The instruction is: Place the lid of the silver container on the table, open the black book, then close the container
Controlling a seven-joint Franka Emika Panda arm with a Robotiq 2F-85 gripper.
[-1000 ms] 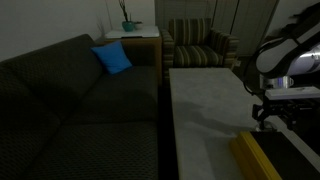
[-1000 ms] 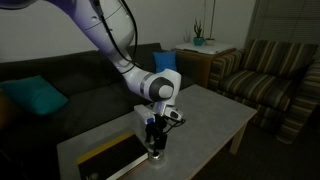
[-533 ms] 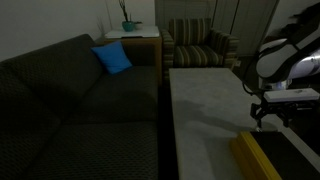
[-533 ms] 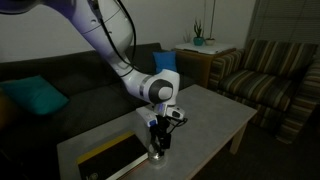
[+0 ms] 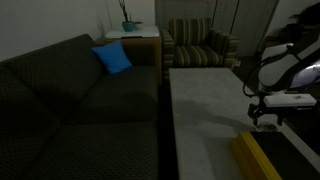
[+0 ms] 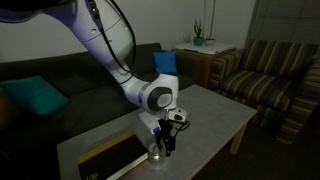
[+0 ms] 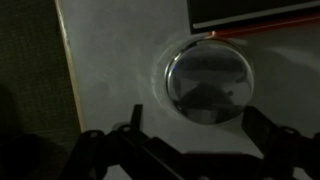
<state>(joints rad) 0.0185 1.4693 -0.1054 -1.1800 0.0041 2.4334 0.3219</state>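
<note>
In the wrist view the silver container (image 7: pixel 164 78) stands on the pale table (image 7: pixel 110 70), and its shiny round lid (image 7: pixel 208 82) mirrors my gripper. My gripper (image 7: pixel 197 116) hangs open just above it, one dark finger on each side of the tin, touching nothing. A corner of the black book (image 7: pixel 250 10) with its yellow edge lies right beside the tin. In an exterior view my gripper (image 6: pixel 162 144) is low over the table (image 6: pixel 215 115), next to the book (image 6: pixel 108 160); the tin is in plain view beside it. The gripper (image 5: pixel 266 119) and the book (image 5: pixel 262 156) also show in an exterior view.
A dark sofa (image 5: pixel 80 110) with a blue cushion (image 5: pixel 112 58) runs along one long side of the table. A striped armchair (image 6: pixel 262 70) and a small side table with a plant (image 6: pixel 198 42) stand beyond the far end.
My gripper has come down a little over the tin and stayed open. The tin and the book have not moved.
</note>
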